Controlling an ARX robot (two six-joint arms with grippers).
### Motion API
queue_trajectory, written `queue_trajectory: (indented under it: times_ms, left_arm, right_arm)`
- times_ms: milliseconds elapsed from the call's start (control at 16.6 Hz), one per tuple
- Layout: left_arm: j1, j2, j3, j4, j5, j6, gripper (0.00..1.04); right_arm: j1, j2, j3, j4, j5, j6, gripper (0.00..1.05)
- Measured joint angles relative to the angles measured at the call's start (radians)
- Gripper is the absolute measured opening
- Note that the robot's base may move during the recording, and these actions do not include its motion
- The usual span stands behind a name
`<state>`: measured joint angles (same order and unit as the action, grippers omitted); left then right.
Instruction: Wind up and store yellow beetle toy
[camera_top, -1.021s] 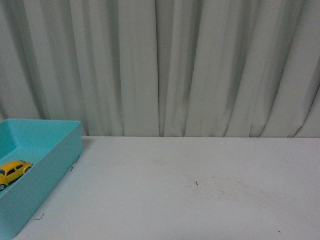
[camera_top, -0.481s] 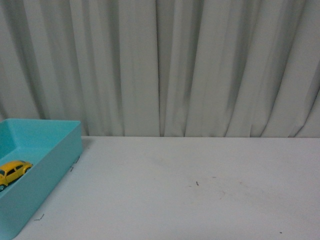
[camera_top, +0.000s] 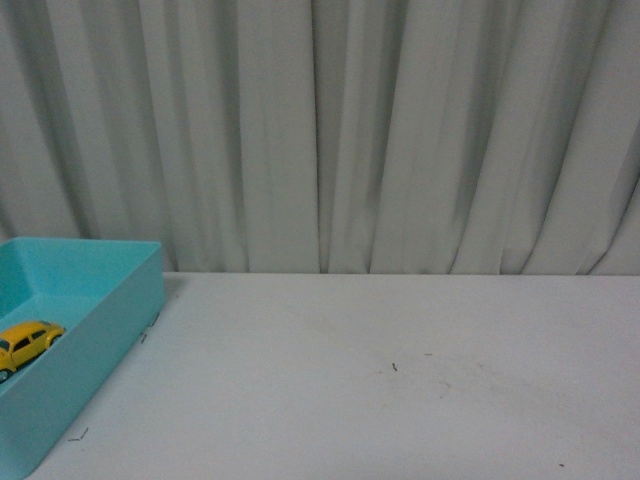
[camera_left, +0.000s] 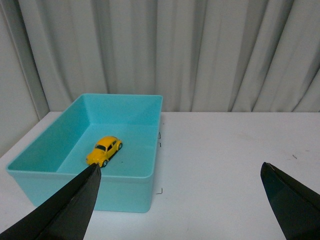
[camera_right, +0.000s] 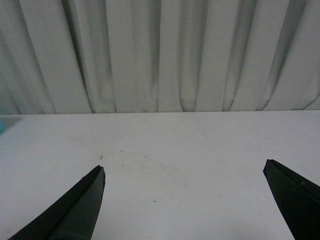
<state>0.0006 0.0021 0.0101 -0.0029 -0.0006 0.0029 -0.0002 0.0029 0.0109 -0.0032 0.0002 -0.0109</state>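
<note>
the yellow beetle toy (camera_left: 104, 151) sat on its wheels on the floor of the teal bin (camera_left: 131, 186), roughly in the middle and clear of every wall, its length running slantwise to the bin's long sides. the bin stood at the left end of the white table (camera_top: 400, 380), and in the front view only a corner of it and the car (camera_top: 28, 343) showed, with neither arm in sight. the left gripper (camera_left: 180, 200) hung back from the bin with its jaws spread wide and nothing between them; the right gripper (camera_right: 184, 202) was likewise wide open and empty, over bare table well apart from the bin. judging by where the car lay, either the storing was already done or the winding had not begun — the pictures alone did not settle which. if the car had yet to be wound, the left arm was the one placed for it: it would do well to come down over the bin from above, turn the wrist so the fingers closed across the car's flanks rather than its nose and tail, and keep both fingertips inside the walls. the glossy rounded shell looked likely to slip under a pinch set too high, so a low grip near the sills seemed safer — and the wheels should stay free to turn.
</note>
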Motion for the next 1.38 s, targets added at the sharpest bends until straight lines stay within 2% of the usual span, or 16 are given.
queue_trajectory:
  times_ms: [1382]
  left_arm:
    - [0.000,0.000,0.000,0.000,0.000,-0.002,0.98]
  right_arm:
    - [0.000,0.000,0.000,-0.001,0.001,0.001,0.98]
